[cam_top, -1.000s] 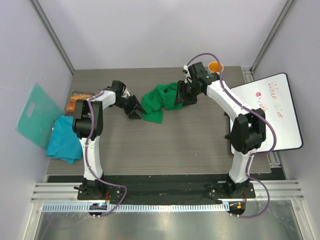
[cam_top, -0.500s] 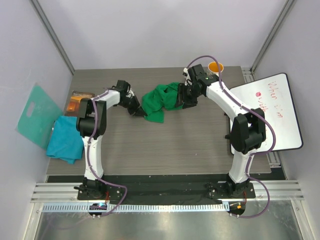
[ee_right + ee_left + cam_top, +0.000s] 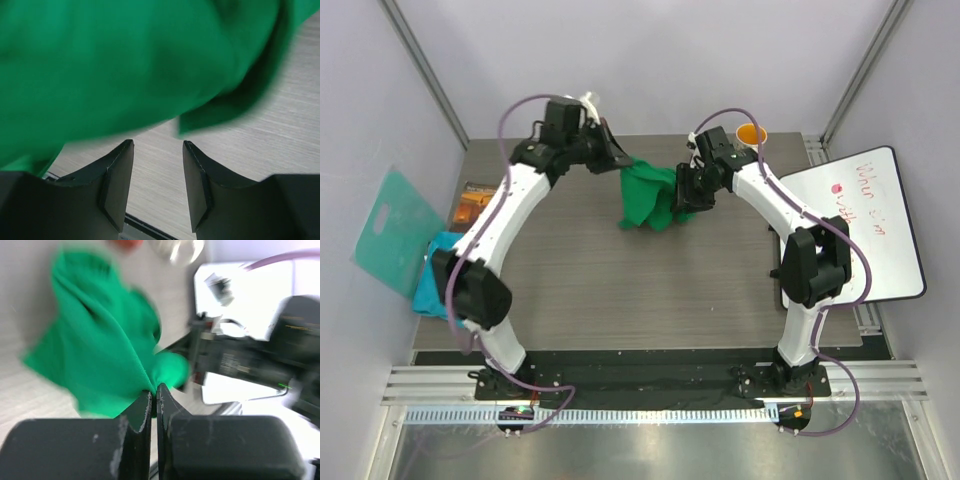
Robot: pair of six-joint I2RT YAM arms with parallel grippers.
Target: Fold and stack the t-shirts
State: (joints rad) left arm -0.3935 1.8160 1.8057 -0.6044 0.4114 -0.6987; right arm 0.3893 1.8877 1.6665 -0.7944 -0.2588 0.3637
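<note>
Left tool (image 3: pixel 154 390) had clamped on an edge of the soft bright-green cloth t-shirt (image 3: pixel 644 196) and hoisted it from the grey wood-grain tabletop (image 3: pixel 620 290); right tool (image 3: pixel 157 146) gaped empty, so unfolding had probably begun.

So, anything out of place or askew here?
The teal-blue t-shirt lies neatly folded at the left edge of the table. The green t-shirt is bunched up, pinched by the left gripper, not flat.

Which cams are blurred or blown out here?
Left wrist: green t-shirt motion-smeared, background at right blown out white, left gripper sharp. Right wrist: green t-shirt soft and very close, table grain crisp. Top external: left arm motion-blurred, the rest sharp, evenly lit.
</note>
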